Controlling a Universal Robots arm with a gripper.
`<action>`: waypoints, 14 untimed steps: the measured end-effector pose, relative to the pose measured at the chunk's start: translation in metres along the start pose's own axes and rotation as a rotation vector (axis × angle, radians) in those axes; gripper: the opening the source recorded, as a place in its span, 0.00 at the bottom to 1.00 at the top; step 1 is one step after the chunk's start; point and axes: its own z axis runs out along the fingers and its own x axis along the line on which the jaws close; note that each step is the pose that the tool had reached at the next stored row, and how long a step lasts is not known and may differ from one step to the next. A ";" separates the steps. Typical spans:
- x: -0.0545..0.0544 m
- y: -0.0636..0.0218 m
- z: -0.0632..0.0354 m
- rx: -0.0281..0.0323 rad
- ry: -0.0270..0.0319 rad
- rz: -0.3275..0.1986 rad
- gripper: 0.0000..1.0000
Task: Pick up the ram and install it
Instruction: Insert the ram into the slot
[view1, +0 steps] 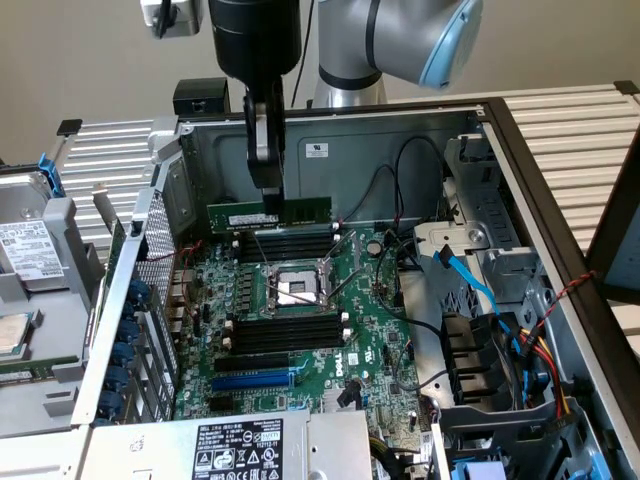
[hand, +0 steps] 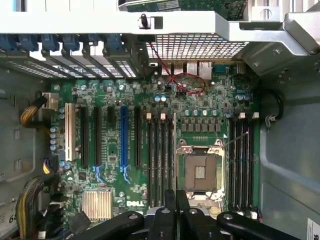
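The ram (view1: 300, 210) is a long green stick with a white label. It hangs level inside the open computer case, just above the far bank of black memory slots (view1: 285, 243). My gripper (view1: 268, 188) comes down from above and is shut on the stick's upper edge, at about its middle. In the wrist view my black fingertips (hand: 175, 200) are pressed together, over the board between the two banks of memory slots (hand: 161, 160) (hand: 241, 160) and beside the bare CPU socket (hand: 200, 170). I cannot make out the stick itself there.
The green Dell motherboard (view1: 370, 330) lies flat in the case, with a second bank of slots (view1: 285, 330) and a blue slot (view1: 255, 380) nearer the camera. Case walls (view1: 330, 140) ring it. A drive cage with blue and black cables (view1: 470, 275) stands on the exterior view's right, and the power supply (view1: 240, 445) in front.
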 end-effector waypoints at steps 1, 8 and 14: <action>0.000 0.0000 0.0019 -0.0002 0.0000 0.015 0.13; 0.001 -0.0004 0.0140 -0.0017 -0.0085 0.071 0.13; 0.010 -0.0044 0.0251 -0.0026 -0.0187 0.072 0.13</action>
